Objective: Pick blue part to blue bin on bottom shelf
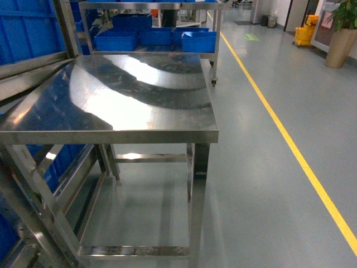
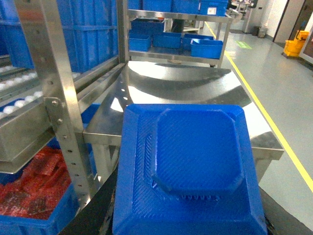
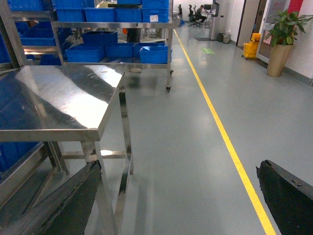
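The blue part (image 2: pixel 195 147), a square ribbed piece with a raised eight-sided centre, fills the lower left wrist view. My left gripper (image 2: pixel 190 218) is shut on it, with a black finger showing at each side of it. The part hangs in front of the steel table (image 2: pixel 195 85). A rack level with white rollers (image 2: pixel 17 95) runs along the left. Below it sits a blue bin (image 2: pixel 29 223) holding red pieces. My right gripper (image 3: pixel 176 196) is open over the grey floor with nothing between its fingers (image 3: pixel 63 205). Neither gripper shows in the head view.
The flat steel table (image 1: pixel 111 100) stands in front of me, with its legs (image 1: pixel 198 195) close to the right gripper. A perforated rack upright (image 2: pixel 58 98) stands left of the part. Behind the table is a cart with blue bins (image 1: pixel 156 36). A yellow floor line (image 1: pixel 290 139) runs along the right.
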Controlling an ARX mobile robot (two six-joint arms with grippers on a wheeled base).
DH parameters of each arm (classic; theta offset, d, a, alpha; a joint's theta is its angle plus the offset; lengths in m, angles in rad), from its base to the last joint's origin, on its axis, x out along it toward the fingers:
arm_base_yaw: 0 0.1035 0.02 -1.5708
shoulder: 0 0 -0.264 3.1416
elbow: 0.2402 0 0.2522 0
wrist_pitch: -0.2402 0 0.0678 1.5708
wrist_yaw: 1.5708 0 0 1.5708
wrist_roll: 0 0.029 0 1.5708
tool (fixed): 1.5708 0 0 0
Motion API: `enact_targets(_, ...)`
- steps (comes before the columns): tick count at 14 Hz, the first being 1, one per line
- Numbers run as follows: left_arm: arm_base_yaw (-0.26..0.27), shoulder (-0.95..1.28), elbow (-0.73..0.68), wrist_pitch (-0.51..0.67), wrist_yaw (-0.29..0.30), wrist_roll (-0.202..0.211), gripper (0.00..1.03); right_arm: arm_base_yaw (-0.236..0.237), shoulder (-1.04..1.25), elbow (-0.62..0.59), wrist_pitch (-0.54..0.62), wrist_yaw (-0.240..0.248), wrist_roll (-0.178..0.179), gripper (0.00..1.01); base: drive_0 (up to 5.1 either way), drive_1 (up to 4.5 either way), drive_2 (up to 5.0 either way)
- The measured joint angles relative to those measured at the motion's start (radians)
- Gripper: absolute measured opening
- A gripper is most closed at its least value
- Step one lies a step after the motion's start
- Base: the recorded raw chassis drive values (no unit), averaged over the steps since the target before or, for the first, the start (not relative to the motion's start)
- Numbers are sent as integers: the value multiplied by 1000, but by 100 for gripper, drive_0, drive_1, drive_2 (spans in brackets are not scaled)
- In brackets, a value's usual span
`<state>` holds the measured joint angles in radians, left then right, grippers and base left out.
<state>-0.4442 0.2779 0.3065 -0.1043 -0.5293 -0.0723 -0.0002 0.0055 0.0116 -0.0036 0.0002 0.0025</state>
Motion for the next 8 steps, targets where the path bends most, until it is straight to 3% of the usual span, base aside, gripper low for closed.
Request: enact_targets(8, 0, -1, 0, 0, -2, 0, 43, 0, 0, 0, -3, 0, 0, 98, -499, 247, 247)
